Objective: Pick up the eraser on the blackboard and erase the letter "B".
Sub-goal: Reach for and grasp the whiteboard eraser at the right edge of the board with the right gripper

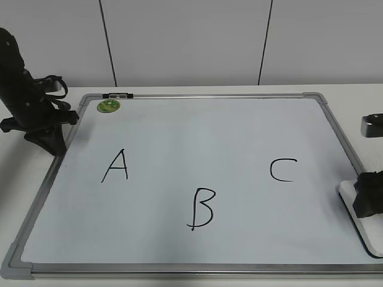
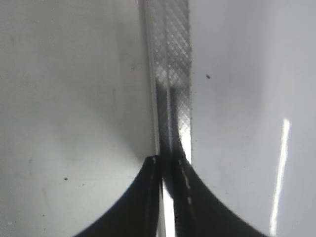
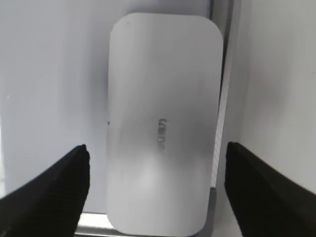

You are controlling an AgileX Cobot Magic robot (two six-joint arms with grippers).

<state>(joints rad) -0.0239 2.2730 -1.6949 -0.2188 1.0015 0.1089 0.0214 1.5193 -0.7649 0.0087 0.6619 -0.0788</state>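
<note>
The eraser (image 3: 163, 128) is lying at the right edge of the tabletop, toward the near right corner, sitting across the blackboard's (image 1: 197, 149) right frame rail so that part of it is overhanging the board. The right gripper (image 3: 158, 190) is hovering directly above it with its jaws spread wide, one finger showing on each side of the white block and neither touching it. In the right wrist view the eraser's long axis is running up and down the picture, away from the wrist, so the fingers are straddling its short width, which looks like the correct way to pinch it; a straight descent should be enough. The left gripper (image 2: 165, 165) is resting far off at the far left corner of the tabletop, over the board's left frame rail, with its fingertips drawn together and nothing between them, so the right arm is clearly the nearer one. The letter "B" (image 1: 201, 208) is sitting near the board's front edge, about midway across, well to the left of the eraser, between the "A" (image 1: 116, 165) and the "C" (image 1: 282, 170).
</note>
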